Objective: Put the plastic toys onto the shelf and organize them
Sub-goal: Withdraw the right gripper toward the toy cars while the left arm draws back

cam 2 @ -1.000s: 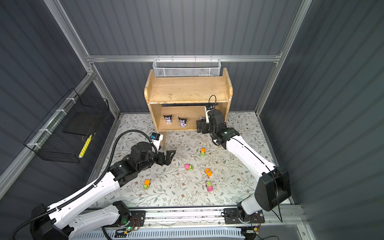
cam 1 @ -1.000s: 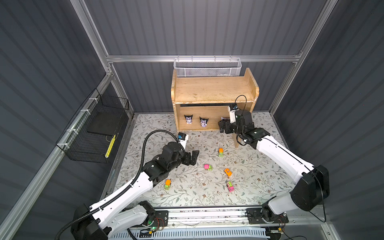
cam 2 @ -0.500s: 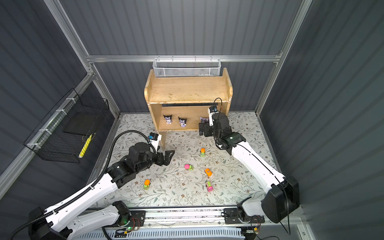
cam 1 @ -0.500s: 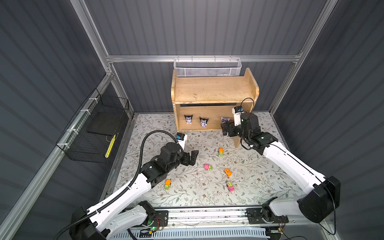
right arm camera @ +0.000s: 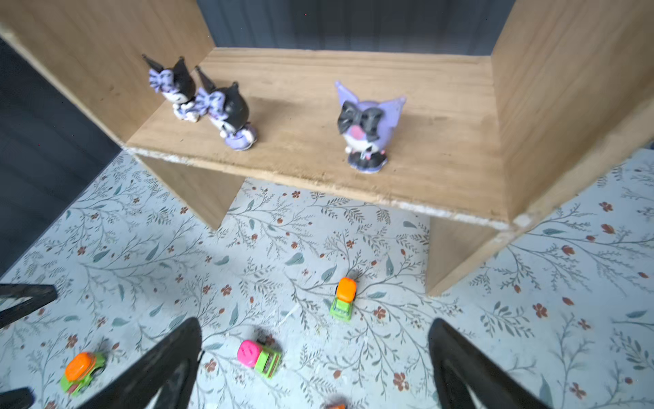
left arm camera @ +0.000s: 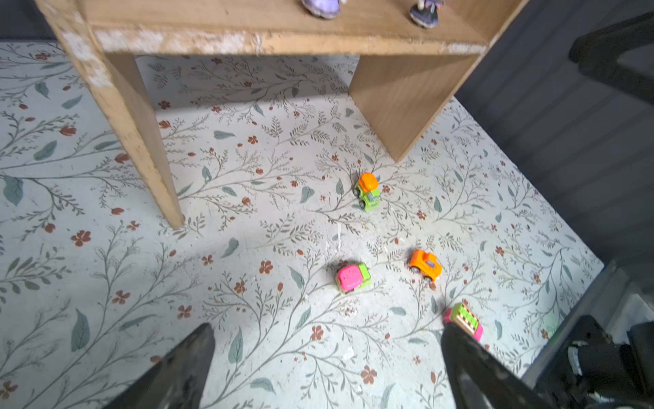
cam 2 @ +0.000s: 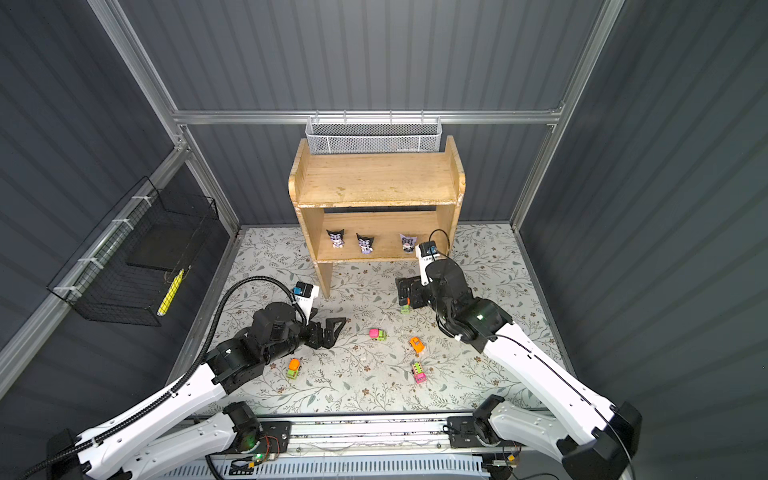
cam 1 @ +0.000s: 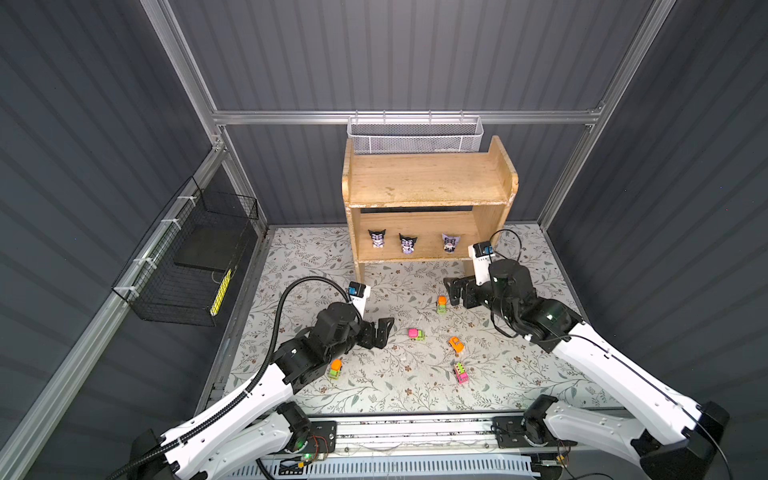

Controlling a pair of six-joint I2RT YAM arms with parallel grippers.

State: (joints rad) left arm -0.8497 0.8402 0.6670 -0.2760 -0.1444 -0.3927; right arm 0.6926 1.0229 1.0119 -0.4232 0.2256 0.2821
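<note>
R gripper (cam 1: 455,291) & L gripper (cam 1: 380,332) both wide open, empty. Pick-up time: I draw R jaws back from shelf toward the cars on the mat.

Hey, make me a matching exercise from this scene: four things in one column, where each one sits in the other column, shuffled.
Things
1. lilac pointy-eared plastic figurine
2. white metal mesh basket
3. all-orange plastic toy car
4. black wire basket

Places
A. on the floral mat
B. hung along the left wall
C. on the lower tier of the light-brown wooden shelf
D. hung high behind the shelf's top tier

Pairs: 1-C, 2-D, 3-A, 4-B
</note>
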